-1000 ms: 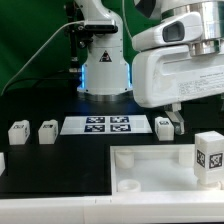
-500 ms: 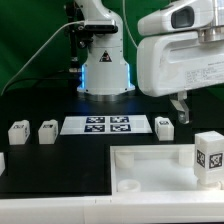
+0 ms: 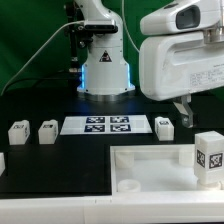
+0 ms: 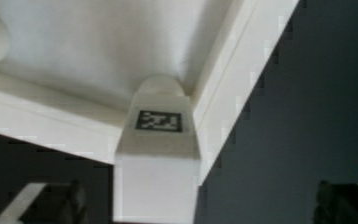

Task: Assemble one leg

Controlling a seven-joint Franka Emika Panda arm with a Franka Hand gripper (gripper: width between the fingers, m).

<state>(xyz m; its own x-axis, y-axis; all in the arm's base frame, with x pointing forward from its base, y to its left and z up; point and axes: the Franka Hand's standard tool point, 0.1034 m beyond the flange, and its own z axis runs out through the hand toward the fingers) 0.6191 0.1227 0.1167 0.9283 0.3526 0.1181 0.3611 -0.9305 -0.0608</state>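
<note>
One leg [image 3: 208,158] stands upright on the near right corner of the large white tray-like piece [image 3: 140,160], its marker tag facing the camera. In the wrist view this leg [image 4: 155,150] shows from above, at the tray's corner rim [image 4: 229,70]. My gripper [image 3: 183,108] hangs above and slightly behind it, apart from it. Its dark fingers [image 4: 43,200] stand wide apart with nothing held, so the gripper [image 4: 202,208] is open. Four more legs lie on the black table: three [image 3: 18,133] [image 3: 48,131] at the exterior view's left and one [image 3: 165,126] below the gripper.
The marker board [image 3: 105,125] lies flat on the table between the loose legs. The robot base [image 3: 105,70] stands behind it, with a green curtain at the back.
The gripper has turned a little in place. The legs and tray have not moved.
</note>
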